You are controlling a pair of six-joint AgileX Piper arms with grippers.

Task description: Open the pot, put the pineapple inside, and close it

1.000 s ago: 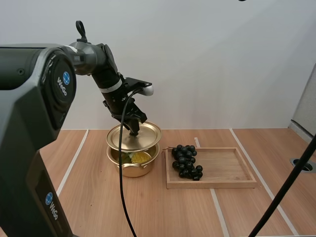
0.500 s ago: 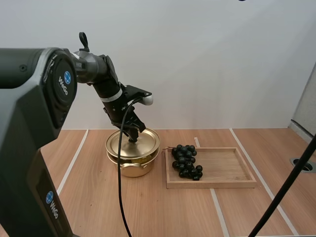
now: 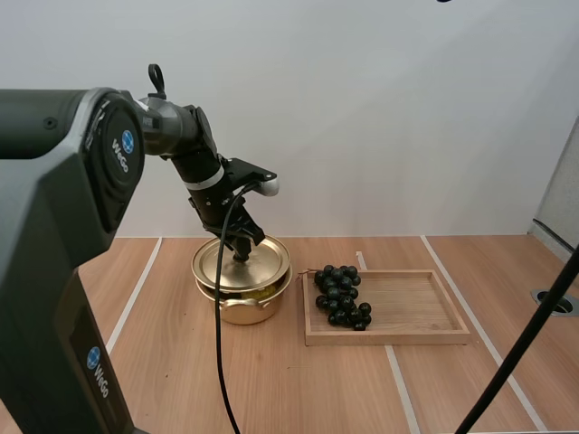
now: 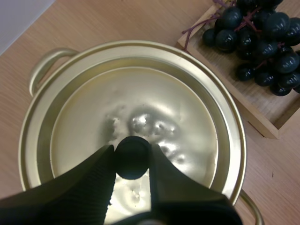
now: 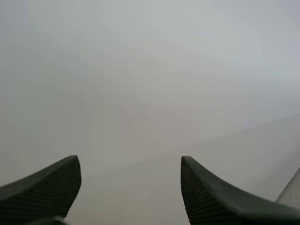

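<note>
A gold pot (image 3: 242, 306) stands on the wooden table with its gold lid (image 3: 241, 268) held just over it. My left gripper (image 3: 242, 253) is shut on the lid's black knob (image 4: 132, 157); the fingers (image 4: 98, 173) pinch it from both sides. The lid (image 4: 136, 112) covers most of the pot's mouth, but leaves a gap at the front. Two pot handles stick out past the rim. My right gripper (image 5: 129, 187) is open, with its fingers apart and nothing between them, facing a plain pale wall.
A wooden tray (image 3: 398, 312) lies right of the pot, with a bunch of dark grapes (image 3: 340, 294) on its left end. The grapes (image 4: 262, 37) and the tray's corner (image 4: 253, 117) sit close beside the pot. White tape lines cross the table.
The left gripper is lowering the lid onto the pot. A second ago the lid hung tilted above it and yellow fruit showed inside; now the pot is nearly covered.
</note>
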